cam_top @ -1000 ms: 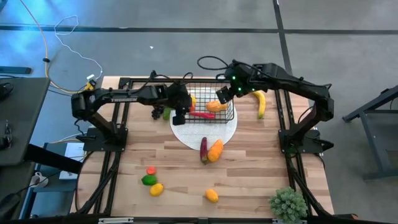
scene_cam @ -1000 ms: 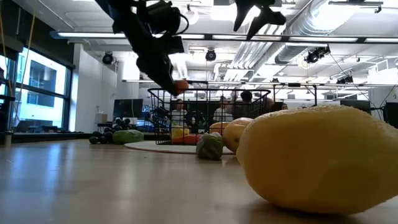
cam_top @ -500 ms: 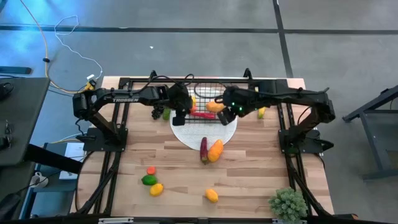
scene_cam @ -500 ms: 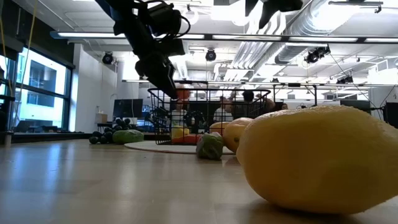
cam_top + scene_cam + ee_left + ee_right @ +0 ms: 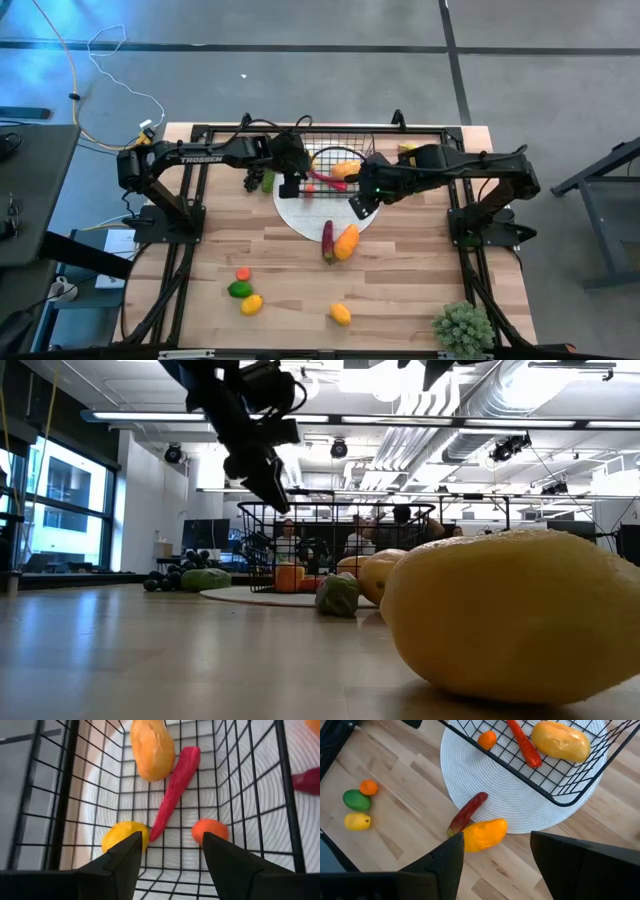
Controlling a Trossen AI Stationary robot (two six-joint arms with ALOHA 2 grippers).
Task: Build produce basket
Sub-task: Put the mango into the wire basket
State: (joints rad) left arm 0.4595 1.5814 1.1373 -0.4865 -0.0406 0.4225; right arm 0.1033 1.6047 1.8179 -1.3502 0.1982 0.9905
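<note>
Basket [image 5: 338,165] holds small orange fruit [image 5: 210,830], red chili [image 5: 175,790]. L gripper [image 5: 170,852] above basket, fingers apart, empty. R gripper [image 5: 495,852] beside basket, fingers apart, empty.

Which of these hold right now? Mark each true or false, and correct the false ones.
1. The left gripper is open above the basket. True.
2. The basket is empty. False: it holds a red pepper, an orange piece, a small orange fruit and a yellow one.
3. The basket sits on the white disc. True.
4. The right gripper is shut on the banana. False: its fingers stand apart with nothing between them.
5. The bushy plant stands inside the basket. False: it stands at a table corner, apart from the basket.
</note>
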